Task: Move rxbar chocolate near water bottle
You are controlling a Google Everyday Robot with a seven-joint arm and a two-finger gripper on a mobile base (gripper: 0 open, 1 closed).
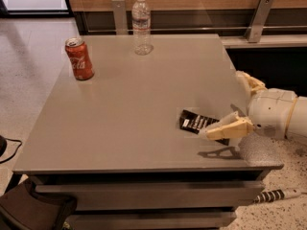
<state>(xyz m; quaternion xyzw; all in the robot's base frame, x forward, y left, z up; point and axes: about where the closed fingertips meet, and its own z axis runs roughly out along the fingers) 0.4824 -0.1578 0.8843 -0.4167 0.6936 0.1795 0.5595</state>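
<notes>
Where pincer [219, 103] hovers, flat black rxbar chocolate [194, 122]

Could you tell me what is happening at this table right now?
The robot's arm comes in from the right of the grey table, with its gripper open at the rxbar chocolate, which lies flat near the front right edge. One finger overlaps the bar's right end; the bar is not yet lifted. The water bottle stands upright at the far edge, well apart from the bar, and a red soda can stands at the far left.
</notes>
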